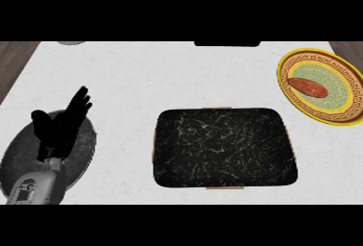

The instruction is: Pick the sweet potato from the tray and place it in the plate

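The reddish-brown sweet potato (308, 87) lies in the left half of the yellow plate (292, 61) with a green centre and patterned rim, at the far right of the counter. A black marbled tray (223, 148) sits in the middle with nothing on it. My left hand (62, 126) stands at the left, fingers straight and pointing up, holding nothing. No right hand shows in the head view.
Under my left hand and forearm lies a round dark grey dish (85, 144). A dark object (227, 43) sits at the counter's far edge, and a small grey one (70, 43) at the far left. Wooden floor shows at both upper corners.
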